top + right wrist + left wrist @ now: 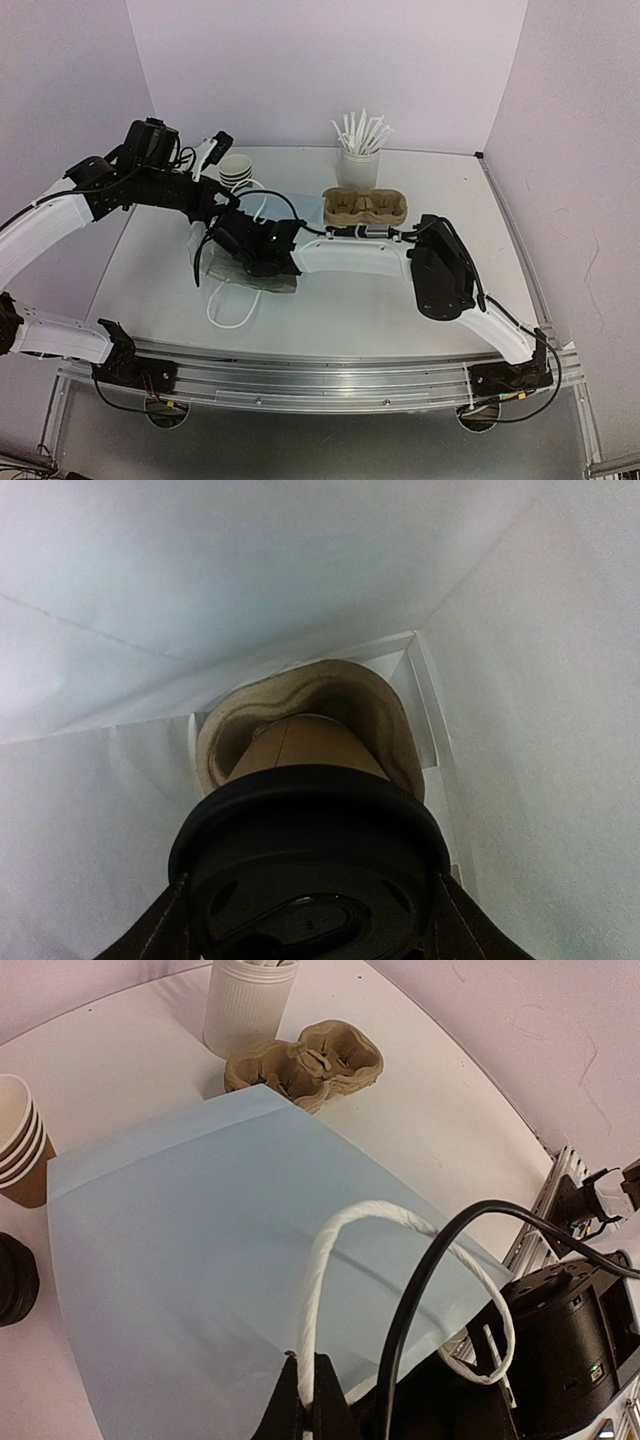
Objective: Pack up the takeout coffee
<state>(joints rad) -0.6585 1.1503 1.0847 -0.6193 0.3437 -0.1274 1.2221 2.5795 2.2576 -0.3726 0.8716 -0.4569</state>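
Clasping round black lid (310, 860) | tapered cup (305, 745) | pulp carrier (340, 685) | twisted handle (370, 1210)

flat white paper bag (200, 1260): smooth, matt. twisted white cord handle (370, 1208): rough. tan moulded-pulp cup carrier (310, 1065): coarse, fibrous, matt. round black plastic lid (310, 870): smooth, faint sheen. small brown paper cup (300, 745): matt.

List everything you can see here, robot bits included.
Paper bag: one, white, lying mid-table.
Lidded cup: one, brown, black lid, inside the bag.
Carrier: one, tan, in the bag at that cup's base.
Spare carriers: stack, tan, behind the bag.
Empty cups: stack, brown, white rims, back left.
Lids: stack, black, beside the empty cups.
Stick cup: one, white, back of table.
Table: one, white.
Left gripper: black, pinching a bag handle.
Right gripper: black, inside bag, gripping the lidded cup.
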